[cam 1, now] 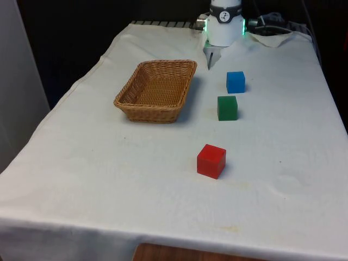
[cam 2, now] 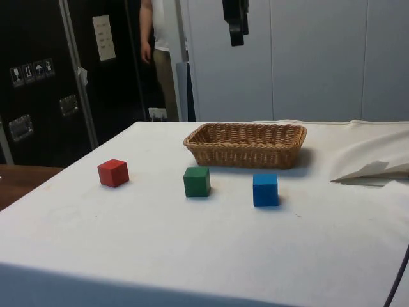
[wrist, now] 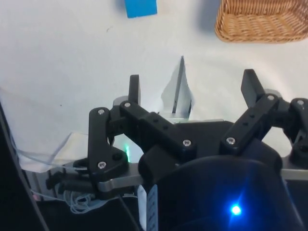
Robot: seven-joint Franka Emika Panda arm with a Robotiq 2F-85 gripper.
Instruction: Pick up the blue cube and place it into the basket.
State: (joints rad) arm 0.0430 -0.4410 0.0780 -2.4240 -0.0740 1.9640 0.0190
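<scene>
The blue cube (cam 1: 235, 82) (cam 2: 265, 189) (wrist: 141, 7) rests on the white cloth, to the front view's right of the wicker basket (cam 1: 155, 106) (cam 2: 243, 150) (wrist: 260, 29). The basket has nothing in it. My gripper (cam 2: 236, 39) (wrist: 191, 85) hangs high above the table, over the far end near the robot's base and well away from the cube. In the wrist view its black fingers (wrist: 134, 86) stand wide apart with nothing between them.
A green cube (cam 1: 227, 107) (cam 2: 197, 181) sits just in front of the blue one, and a red cube (cam 1: 211, 161) (cam 2: 113, 173) lies nearer the front edge. The cloth bunches up (cam 2: 370, 169) at the robot's end. A person (cam 2: 160, 38) stands behind the table.
</scene>
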